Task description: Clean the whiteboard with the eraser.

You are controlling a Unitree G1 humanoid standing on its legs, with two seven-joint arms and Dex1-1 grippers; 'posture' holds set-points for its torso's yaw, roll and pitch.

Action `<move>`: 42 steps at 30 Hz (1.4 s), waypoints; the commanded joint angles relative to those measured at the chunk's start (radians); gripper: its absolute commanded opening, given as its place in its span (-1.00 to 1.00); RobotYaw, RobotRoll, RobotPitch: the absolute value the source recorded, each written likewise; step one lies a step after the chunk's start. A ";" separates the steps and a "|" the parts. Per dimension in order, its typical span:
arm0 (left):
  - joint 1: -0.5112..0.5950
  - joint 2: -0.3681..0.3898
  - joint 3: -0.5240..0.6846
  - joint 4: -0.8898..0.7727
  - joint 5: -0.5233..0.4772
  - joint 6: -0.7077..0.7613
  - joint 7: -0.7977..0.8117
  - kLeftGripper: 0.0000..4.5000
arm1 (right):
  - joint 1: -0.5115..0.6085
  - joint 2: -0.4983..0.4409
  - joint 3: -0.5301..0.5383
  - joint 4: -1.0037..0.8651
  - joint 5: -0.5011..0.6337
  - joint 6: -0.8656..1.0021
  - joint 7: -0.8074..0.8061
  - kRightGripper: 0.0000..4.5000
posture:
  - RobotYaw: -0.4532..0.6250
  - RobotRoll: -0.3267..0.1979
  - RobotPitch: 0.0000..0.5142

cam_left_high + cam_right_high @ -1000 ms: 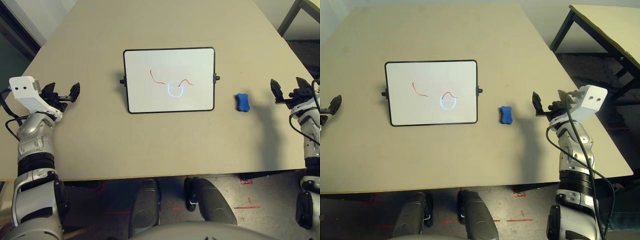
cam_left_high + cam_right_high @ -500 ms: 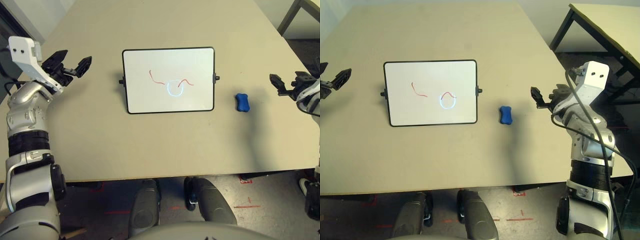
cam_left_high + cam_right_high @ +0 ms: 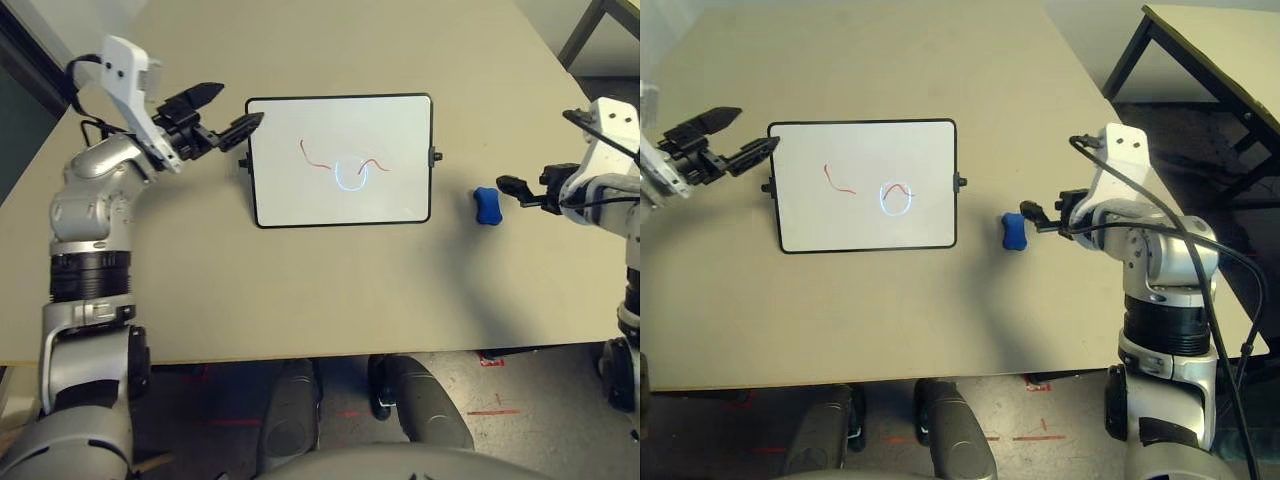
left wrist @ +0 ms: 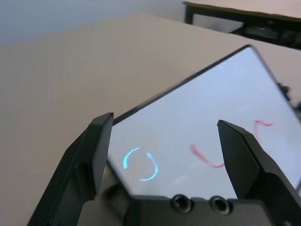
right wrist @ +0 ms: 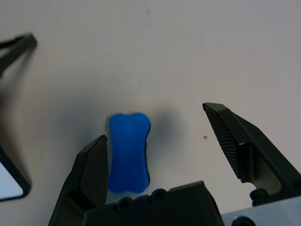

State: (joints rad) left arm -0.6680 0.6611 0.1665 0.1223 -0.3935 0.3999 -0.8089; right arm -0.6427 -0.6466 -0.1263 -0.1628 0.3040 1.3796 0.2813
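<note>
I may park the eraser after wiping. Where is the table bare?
Bare table runs along the near edge below the whiteboard, and beyond the board's far edge. It is tight between the board's right knob and the eraser, to the right of which the open right gripper hovers, and at the board's left edge by the left gripper.

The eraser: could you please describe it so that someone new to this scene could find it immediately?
On the tan table, look past the whiteboard's short side nearest the robot's right arm. There the eraser lies alone on bare tabletop, just ahead of the open right gripper. It is the only bright blue thing, a small block with rounded ends.
</note>
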 commanded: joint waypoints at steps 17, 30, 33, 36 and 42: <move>0.090 -0.039 -0.128 -0.174 0.006 0.097 -0.013 1.00 | -0.069 0.099 0.075 0.143 -0.061 -0.015 -0.024 0.99 | -0.23 0.25 -0.35; 0.086 -0.052 -0.125 -0.176 0.006 0.112 -0.014 1.00 | -0.099 0.121 0.060 0.196 -0.084 -0.025 -0.040 0.99 | -0.23 0.25 -0.26; 0.087 -0.048 -0.121 -0.184 0.003 0.120 -0.014 1.00 | -0.106 0.132 0.062 0.205 -0.087 -0.027 -0.042 0.99 | -0.21 0.25 -0.23; 0.089 -0.042 -0.116 -0.199 0.001 0.131 -0.012 1.00 | -0.107 0.143 0.065 0.225 -0.089 -0.032 -0.043 0.99 | -0.19 0.25 -0.21; 0.100 -0.038 -0.109 -0.236 -0.010 0.160 -0.002 1.00 | -0.092 0.149 0.045 0.241 -0.093 -0.030 -0.055 0.75 | -0.18 0.25 -0.17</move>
State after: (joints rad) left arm -0.5849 0.6133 0.0555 -0.0878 -0.3985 0.5446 -0.8115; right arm -0.7458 -0.5045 -0.0642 0.0668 0.2203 1.3478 0.2328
